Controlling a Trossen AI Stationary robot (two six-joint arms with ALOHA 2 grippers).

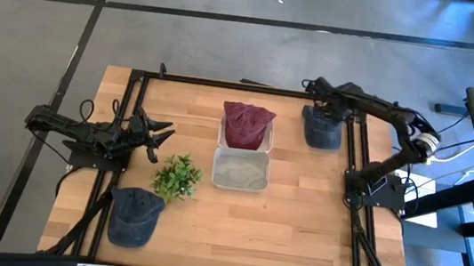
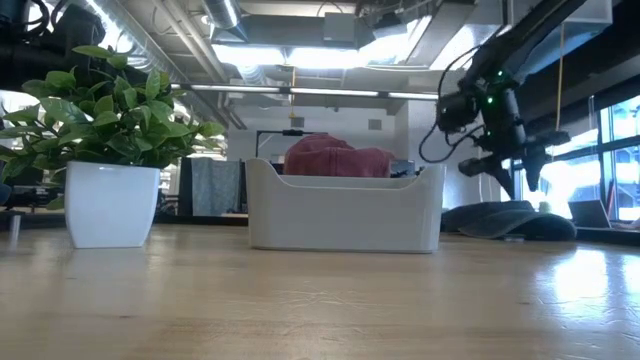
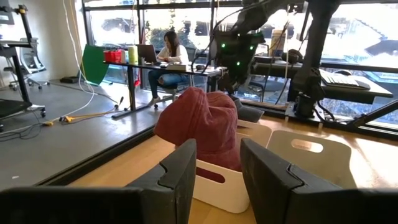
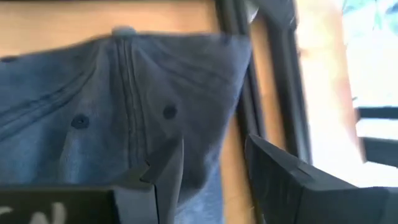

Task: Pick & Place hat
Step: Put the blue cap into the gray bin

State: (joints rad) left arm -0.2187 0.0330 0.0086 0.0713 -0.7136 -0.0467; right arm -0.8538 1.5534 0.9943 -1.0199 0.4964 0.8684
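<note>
High view: wooden table (image 1: 299, 221), concrete floor (image 1: 229, 47) around.

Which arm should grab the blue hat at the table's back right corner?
Right. The right gripper hangs directly over that blue hat, jaws open. The left gripper sits across the table beside the plant.

Overhead and table-level views share the white bin (image 1: 241, 169).

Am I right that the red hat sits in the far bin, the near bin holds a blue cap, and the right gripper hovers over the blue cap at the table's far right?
Not quite: in the high view the near bin holds no cap. The red hat fills the far bin, and the right gripper hovers over the blue cap.
</note>
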